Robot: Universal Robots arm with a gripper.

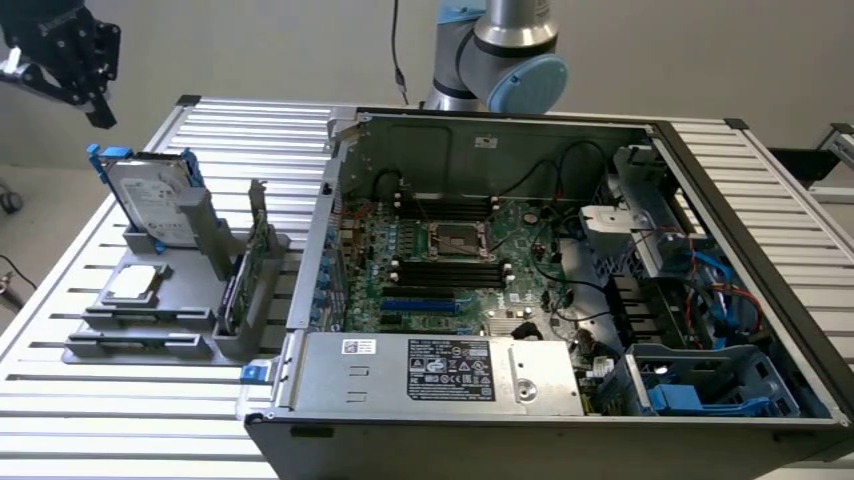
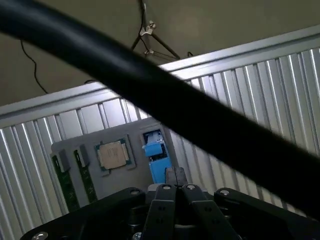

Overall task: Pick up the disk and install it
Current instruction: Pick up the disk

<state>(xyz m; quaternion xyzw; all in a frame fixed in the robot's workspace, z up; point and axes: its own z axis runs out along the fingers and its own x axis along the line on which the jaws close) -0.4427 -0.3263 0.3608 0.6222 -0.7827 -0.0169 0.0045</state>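
Well clear of the table, the gripper (image 1: 94, 100) hangs with its fingers pressed together, holding nothing. The disk (image 1: 150, 195) stands upright in a grey rack (image 1: 227, 345) beside the open case (image 1: 507, 135), top edge exposed, probably so it can be gripped from above.

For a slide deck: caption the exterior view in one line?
Shut gripper hangs clear of the disk, upright in its grey holder beside the open computer case.

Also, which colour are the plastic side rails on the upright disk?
Bright blue: the side rails clip the silver-grey disk. The exterior view shows them best.
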